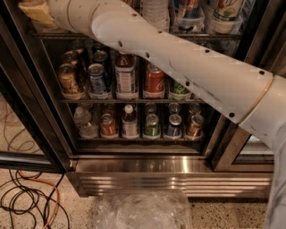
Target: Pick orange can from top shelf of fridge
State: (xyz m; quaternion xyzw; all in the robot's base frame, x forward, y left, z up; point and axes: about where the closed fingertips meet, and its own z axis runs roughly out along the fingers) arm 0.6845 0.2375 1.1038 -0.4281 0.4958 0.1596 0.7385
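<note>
- The white arm (178, 62) slants from lower right up to the top left, across the front of the open fridge (170, 165).
- The tool (33, 11) is at the upper left corner, level with the top shelf (205, 35); its fingers are shut and out of view, and I cannot tell whether it holds anything.
- I cannot pick out the orange can: the arm covers the left stretch of the top shelf, and the view cuts off above it.
- Clear bins (192, 22) line that shelf on the right.
- One rack down stand a gold-brown can (68, 78), a blue can (97, 76), a bottle (126, 74) and a red Coca-Cola can (154, 80).
- Cables (27, 201) and crumpled clear plastic (143, 210) lie on the floor.
</note>
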